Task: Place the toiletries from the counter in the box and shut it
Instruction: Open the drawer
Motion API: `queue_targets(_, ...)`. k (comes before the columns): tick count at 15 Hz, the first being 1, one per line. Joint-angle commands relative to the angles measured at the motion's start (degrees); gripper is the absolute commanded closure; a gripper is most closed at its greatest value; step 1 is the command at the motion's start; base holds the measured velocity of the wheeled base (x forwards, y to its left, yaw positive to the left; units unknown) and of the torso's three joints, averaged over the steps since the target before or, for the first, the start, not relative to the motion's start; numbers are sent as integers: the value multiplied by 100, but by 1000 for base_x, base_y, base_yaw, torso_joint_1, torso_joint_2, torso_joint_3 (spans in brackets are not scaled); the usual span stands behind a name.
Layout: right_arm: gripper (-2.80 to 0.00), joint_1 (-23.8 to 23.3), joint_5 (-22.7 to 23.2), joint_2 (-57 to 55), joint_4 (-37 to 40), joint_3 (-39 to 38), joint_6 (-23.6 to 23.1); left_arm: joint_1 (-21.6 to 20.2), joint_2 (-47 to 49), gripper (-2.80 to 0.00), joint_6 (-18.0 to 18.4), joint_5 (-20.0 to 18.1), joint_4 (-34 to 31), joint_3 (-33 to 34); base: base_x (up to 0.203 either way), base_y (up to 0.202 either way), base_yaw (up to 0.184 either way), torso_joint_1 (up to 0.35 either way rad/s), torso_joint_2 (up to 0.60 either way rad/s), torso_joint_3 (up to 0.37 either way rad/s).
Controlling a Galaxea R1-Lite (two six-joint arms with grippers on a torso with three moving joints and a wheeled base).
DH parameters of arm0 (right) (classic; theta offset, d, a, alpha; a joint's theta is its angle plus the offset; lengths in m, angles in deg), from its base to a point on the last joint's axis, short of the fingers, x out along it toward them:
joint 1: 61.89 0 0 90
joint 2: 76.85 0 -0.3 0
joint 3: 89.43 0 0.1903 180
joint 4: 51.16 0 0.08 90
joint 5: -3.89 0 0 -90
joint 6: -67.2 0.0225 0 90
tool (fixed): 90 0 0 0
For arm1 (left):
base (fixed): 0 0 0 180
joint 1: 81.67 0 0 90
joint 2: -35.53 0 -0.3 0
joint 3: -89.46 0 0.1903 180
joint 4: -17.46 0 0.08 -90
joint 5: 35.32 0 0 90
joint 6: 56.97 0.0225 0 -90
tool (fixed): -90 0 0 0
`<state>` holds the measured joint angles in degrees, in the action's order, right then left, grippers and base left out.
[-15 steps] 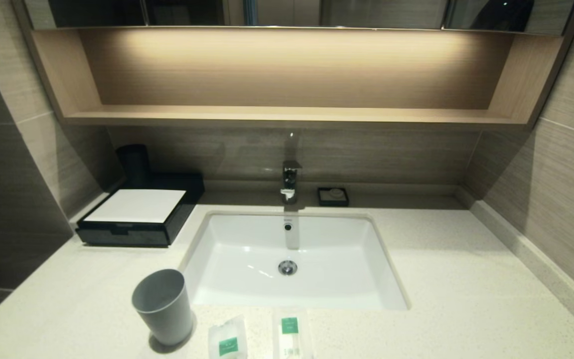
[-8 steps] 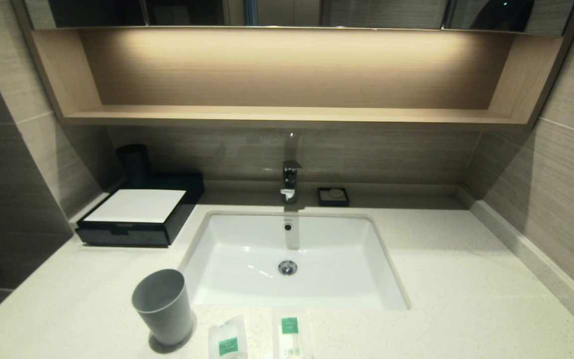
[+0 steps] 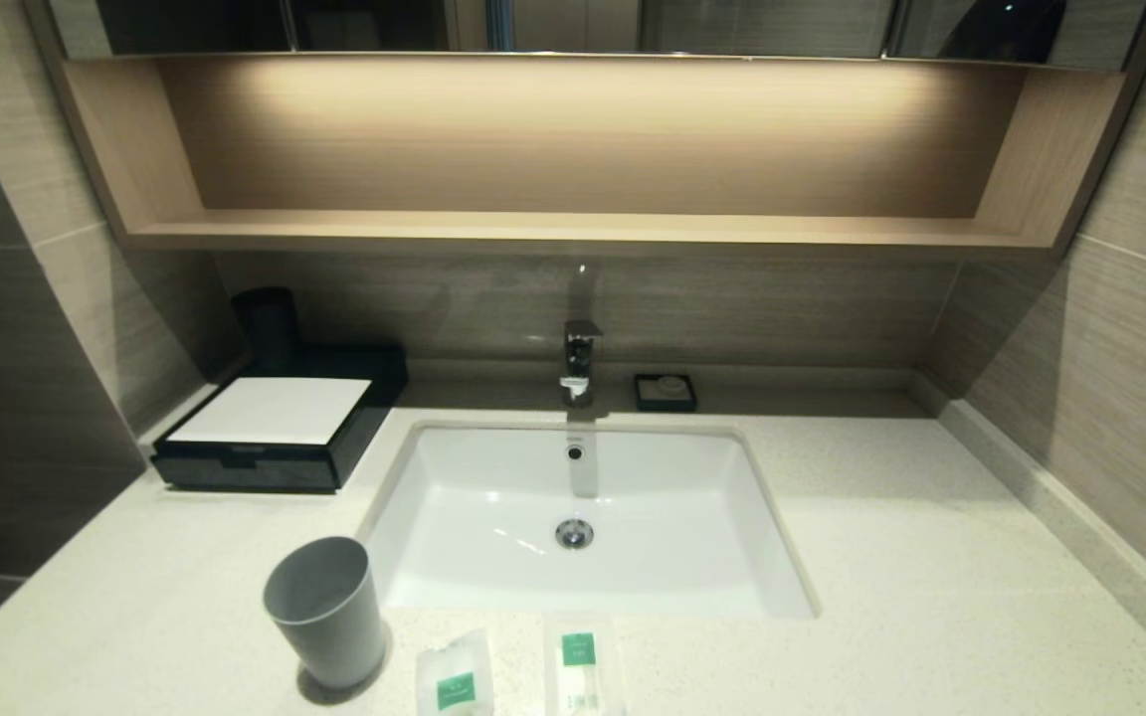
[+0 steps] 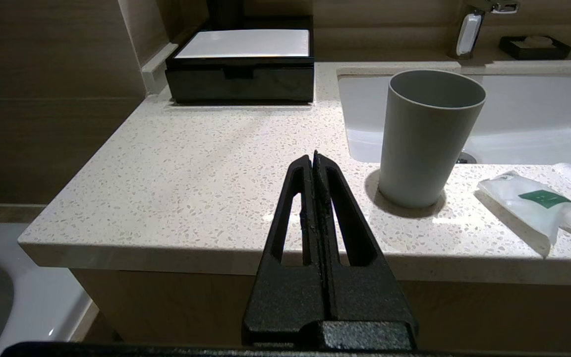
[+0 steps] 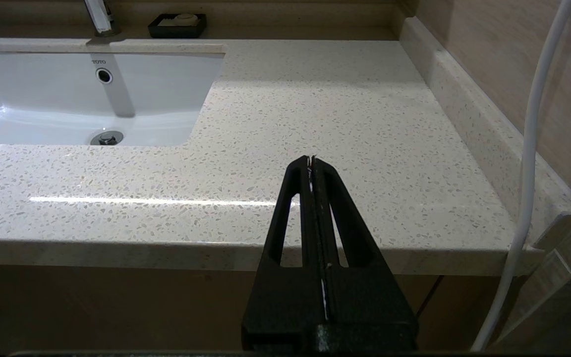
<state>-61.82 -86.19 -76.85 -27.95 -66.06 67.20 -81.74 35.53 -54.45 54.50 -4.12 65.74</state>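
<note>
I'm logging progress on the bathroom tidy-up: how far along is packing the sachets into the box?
Nothing is done yet. Both sachets lie on the counter in front of the sink, beside the grey cup. The box sits shut at the back left. Nothing is in hand: the left tool and right tool are shut and empty, short of the counter's front edge. Opening, loading and closing all remain.

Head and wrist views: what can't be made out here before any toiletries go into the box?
- Box contents: lid down in the head and left wrist views.
- Right-hand sachet: its near end is cut off by the head view's bottom edge; its label print is too small to read.
- Dark cylinder behind the box: too dark to identify.
- Left gripper and right gripper: absent from the head view.
</note>
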Motion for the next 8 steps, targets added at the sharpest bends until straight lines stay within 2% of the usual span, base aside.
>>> queue_targets(1, 0, 1, -1, 8, -2, -7, 0, -1, 9, 0, -6, -13, -131, -269, 0, 0, 0, 0, 0, 0)
queue_targets(5, 0, 1, -1, 7, -2, -9, 0, 1, 9, 0, -39, -37, -841, -914, 0, 0, 0, 0, 0, 0)
queue_targets(8, 0, 1, -1, 9, -2, 0, 0, 7, 115, 0, -48, -144, -1057, -1202, 0, 0, 0, 0, 0, 0)
